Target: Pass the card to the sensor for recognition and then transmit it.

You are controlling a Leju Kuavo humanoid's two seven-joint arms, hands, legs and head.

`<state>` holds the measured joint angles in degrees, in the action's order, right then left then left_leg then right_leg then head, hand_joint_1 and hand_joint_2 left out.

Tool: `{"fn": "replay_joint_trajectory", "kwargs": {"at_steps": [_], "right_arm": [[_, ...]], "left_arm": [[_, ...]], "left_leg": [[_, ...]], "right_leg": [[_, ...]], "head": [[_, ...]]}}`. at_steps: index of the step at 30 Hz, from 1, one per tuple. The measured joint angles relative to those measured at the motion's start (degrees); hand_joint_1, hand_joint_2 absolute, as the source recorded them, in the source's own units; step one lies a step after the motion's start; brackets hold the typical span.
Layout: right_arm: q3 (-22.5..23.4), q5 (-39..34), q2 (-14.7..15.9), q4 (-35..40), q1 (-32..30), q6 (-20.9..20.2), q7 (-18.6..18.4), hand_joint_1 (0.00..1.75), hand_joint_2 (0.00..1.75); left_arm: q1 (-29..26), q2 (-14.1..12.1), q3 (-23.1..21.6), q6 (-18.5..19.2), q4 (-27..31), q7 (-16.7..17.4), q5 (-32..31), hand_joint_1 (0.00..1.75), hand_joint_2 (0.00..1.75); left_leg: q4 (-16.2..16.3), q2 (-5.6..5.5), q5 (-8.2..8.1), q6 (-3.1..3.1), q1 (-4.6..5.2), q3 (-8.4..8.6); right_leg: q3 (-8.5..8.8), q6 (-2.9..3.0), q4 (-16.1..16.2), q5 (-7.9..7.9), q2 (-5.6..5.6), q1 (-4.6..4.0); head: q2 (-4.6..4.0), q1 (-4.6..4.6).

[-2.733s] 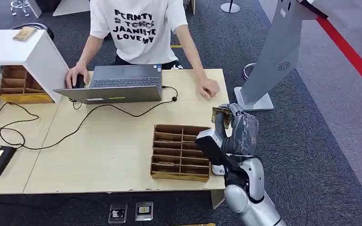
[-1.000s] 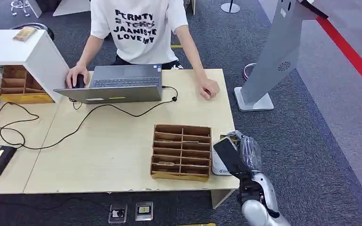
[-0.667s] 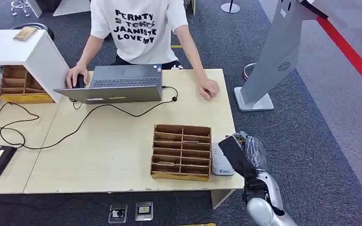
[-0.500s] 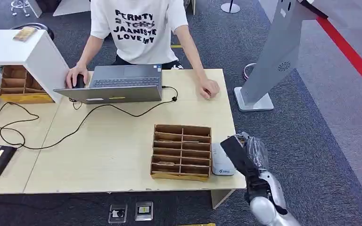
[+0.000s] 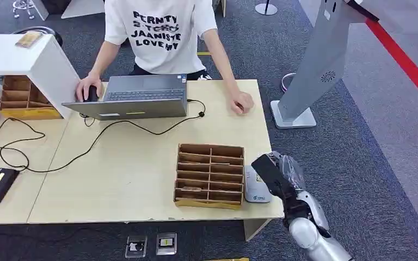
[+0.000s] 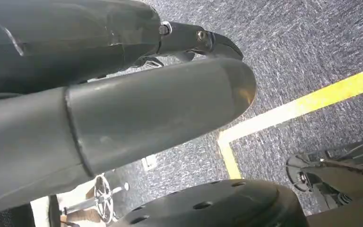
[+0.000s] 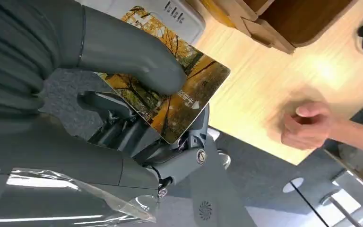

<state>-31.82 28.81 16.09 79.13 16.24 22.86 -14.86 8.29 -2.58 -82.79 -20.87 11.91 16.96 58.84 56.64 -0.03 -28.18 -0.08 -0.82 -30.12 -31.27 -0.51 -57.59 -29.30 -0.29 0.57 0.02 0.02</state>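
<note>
right hand [image 7: 118,118] is clamped on the card [image 7: 170,90], thick thumb pressed flat on its printed autumn-tree face, darker fingers [image 7: 123,135] curled underneath, so the card is pinched firm and sticks out past the fingertips. in the head view the right hand [image 5: 283,174] hangs at the table's right edge, just beside the white sensor [image 5: 254,187], a small pale reader lying on the table [image 5: 130,174] next to the wooden compartment tray [image 5: 209,175]. from the wrist camera the sensor [image 7: 142,14] sits close behind the card, though whether card and reader are touching can't be told from here.

left hand [image 6: 123,109] is hanging low over grey carpet with a yellow floor line; thumb and a dark finger show with nothing between them, but how far apart the fingers are can't be judged.

further out, a person sits at a laptop [image 5: 136,97] across the table, one fist [image 5: 242,102] resting on the wood near the far right corner.

the step looks like the reading stage: card presented at the sensor, not yet handed on. the next move calls for laying the card's face squarely over the reader, then carrying it across toward the person's waiting hand without loosening that pinch.
</note>
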Motion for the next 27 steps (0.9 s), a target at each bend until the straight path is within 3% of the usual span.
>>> {"fn": "replay_joint_trajectory", "kwargs": {"at_steps": [27], "right_arm": [[-2.08, -4.11, -0.46, -11.06, 3.66, -5.07, 0.2, 1.75, 1.75]], "left_arm": [[-0.02, 0.0, 0.07, -0.11, 0.0, -0.13, -0.26, 0.0, 0.0]], "left_leg": [[0.0, -0.01, 0.0, 0.0, 0.0, 0.01]], "right_leg": [[0.0, 0.0, 0.0, 0.0, -0.01, 0.0]], "head": [[0.0, 0.0]]}}
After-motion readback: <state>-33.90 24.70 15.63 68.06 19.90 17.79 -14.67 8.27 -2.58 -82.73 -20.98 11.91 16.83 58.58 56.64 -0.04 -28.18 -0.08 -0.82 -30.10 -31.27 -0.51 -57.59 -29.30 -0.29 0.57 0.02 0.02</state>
